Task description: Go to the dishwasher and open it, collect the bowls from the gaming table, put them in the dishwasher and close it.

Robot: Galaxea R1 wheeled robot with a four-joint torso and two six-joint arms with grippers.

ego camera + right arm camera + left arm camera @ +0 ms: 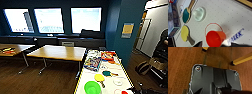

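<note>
- Ahead of me and to the right, the gaming table runs lengthwise away from the camera.
- At its near end, on the left side, I see the bowl.
- Just behind the bowl lies one paddle, and a second paddle lies just beyond it, to the right.
- Farther back on the table sits a flat box, with another box to its right.
- A round pusher rests beside the second paddle; nearer me stands a red bucket.
- To the left of the gaming table stand two wooden tables, in front of the windows.
</note>
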